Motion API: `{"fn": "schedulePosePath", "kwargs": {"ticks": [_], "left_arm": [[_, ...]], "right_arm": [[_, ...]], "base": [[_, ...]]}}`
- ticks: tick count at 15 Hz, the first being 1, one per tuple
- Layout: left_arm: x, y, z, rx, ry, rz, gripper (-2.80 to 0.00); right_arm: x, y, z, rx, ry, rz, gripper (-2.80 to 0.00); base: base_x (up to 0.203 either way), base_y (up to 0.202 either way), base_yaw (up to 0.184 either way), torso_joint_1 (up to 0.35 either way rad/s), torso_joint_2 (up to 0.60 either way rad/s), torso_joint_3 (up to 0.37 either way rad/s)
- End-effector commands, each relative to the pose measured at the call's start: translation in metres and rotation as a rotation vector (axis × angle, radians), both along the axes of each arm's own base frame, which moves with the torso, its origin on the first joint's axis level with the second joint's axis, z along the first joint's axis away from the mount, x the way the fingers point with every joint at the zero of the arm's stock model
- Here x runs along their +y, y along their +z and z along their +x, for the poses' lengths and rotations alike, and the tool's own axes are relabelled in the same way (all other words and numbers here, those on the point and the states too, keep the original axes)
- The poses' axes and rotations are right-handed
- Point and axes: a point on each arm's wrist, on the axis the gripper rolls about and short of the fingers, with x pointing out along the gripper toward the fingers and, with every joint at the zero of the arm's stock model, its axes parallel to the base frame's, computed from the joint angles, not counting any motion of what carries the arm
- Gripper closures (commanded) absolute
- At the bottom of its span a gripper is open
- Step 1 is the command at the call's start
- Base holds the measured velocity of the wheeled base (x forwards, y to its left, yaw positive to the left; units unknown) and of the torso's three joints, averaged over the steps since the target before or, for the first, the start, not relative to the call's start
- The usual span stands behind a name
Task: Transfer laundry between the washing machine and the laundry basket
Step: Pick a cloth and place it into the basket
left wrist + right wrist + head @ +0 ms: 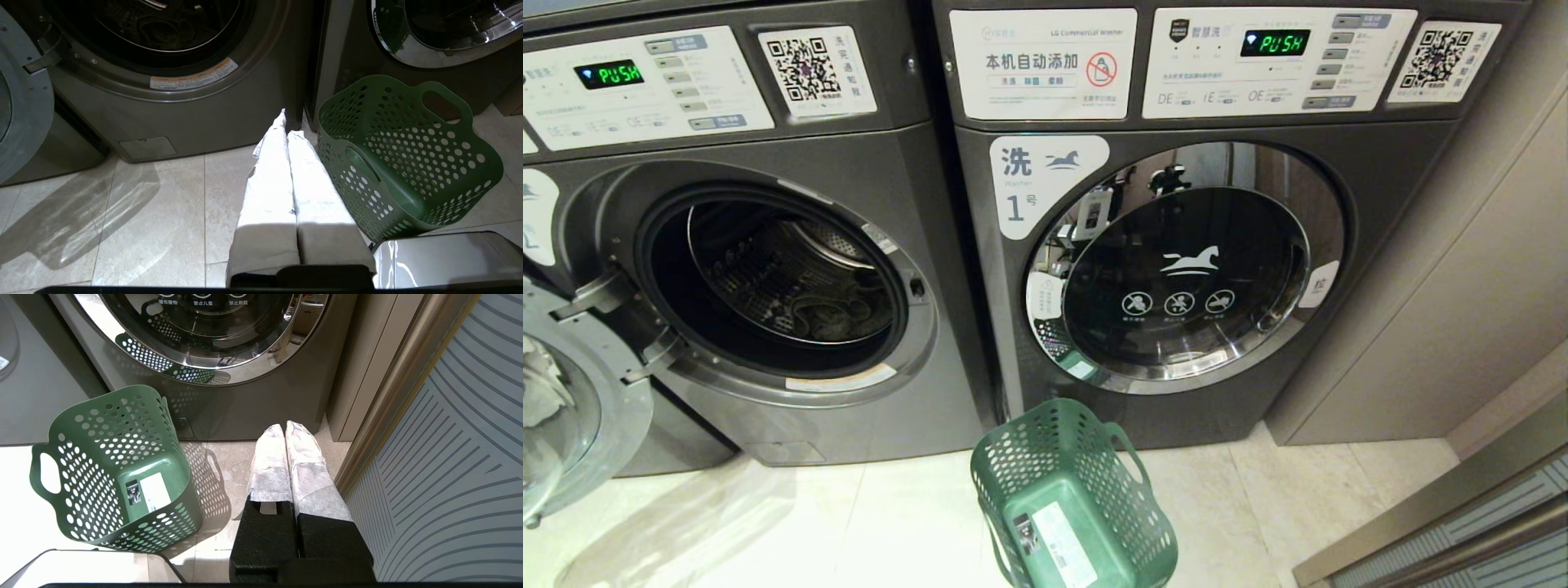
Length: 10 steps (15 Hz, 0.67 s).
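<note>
Pale floor tiles [874, 523] lay closest, glossy and streaked with light. From the left, an open washer door [572, 408] hung beside the left washing machine [768, 278], whose dark drum held crumpled laundry [837, 314] low inside. Next stood the right washing machine [1184, 261], its chrome-ringed door shut, then a beige wall panel [1462, 286]. On the floor before the gap between the machines sat the green perforated laundry basket [1070, 498], holding no clothes, a label on its bottom. Left gripper [288, 130] and right gripper [284, 428] each hung low over the tiles, white-wrapped fingers pressed together, gripping nothing.
</note>
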Motion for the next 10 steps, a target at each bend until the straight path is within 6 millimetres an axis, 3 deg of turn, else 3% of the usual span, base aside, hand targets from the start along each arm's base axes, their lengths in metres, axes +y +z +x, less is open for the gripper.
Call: {"fn": "schedulePosePath", "kwargs": {"ticks": [1, 10], "left_arm": [[0.0, -0.0009, -0.0013, -0.018, 0.002, -0.004, 0.0], [0.0009, -0.0005, -0.0013, -0.021, 0.044, -0.069, 0.0]], "right_arm": [[0.0, -0.0001, 0.0001, 0.002, 0.001, 0.0, 0.0], [0.0, -0.0001, 0.0001, 0.002, 0.002, -0.007, 0.0]], "base": [[0.0, 0.0, 0.0, 0.0, 0.0, 0.0], [0.0, 0.0, 0.0, 0.0, 0.0, 0.0]]}}
